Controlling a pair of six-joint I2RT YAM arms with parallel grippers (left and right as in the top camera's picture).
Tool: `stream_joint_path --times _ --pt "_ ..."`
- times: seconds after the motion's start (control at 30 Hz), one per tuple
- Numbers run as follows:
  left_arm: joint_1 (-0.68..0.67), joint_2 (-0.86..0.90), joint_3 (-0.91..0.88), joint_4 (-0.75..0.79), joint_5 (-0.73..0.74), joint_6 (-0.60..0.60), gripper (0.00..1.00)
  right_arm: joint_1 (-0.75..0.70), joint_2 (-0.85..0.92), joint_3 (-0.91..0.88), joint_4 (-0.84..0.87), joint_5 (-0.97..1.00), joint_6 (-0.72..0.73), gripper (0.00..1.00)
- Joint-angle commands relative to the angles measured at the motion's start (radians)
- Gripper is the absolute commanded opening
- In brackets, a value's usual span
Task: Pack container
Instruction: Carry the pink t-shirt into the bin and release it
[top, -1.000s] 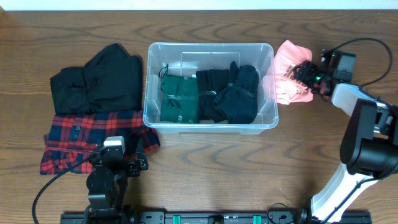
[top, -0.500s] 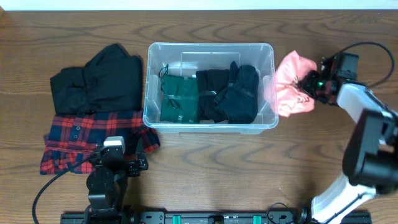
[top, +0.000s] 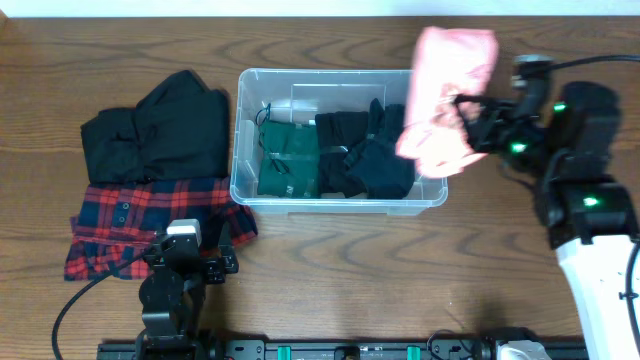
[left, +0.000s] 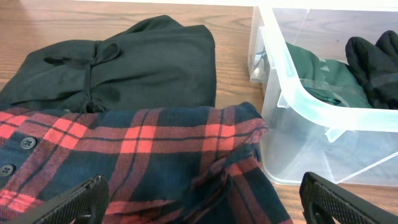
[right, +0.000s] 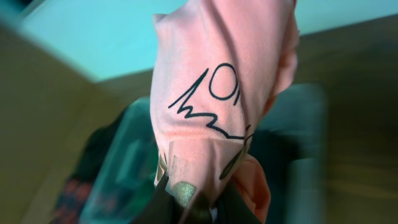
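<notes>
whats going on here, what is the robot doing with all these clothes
It is packing clothes into the clear container. The right pincer holds a pink garment in the air over the container's right end. A green garment and black clothes already lie inside. The left pincer sits open by the plaid shirt, which lies beside a black top, left of the container.

You have bright, even light overhead, shadows soft. Your right wrist view smears with motion blur behind the pink printed cloth (right: 217, 81); your left wrist view is crisp.
</notes>
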Motion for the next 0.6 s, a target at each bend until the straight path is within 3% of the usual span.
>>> stream_joint_path --times 0.0,0.27,0.57 --pt "0.003 -0.007 -0.018 0.001 0.01 0.013 0.98 0.144 0.05 0.003 0.035 -0.007 0.119 0.01" --pt "0.003 -0.007 -0.018 0.001 0.01 0.013 0.98 0.479 0.325 0.003 0.282 0.19 0.426 0.01" --pt "0.003 -0.007 -0.018 0.001 0.01 0.013 0.98 0.554 0.657 0.003 0.548 0.253 0.641 0.01"
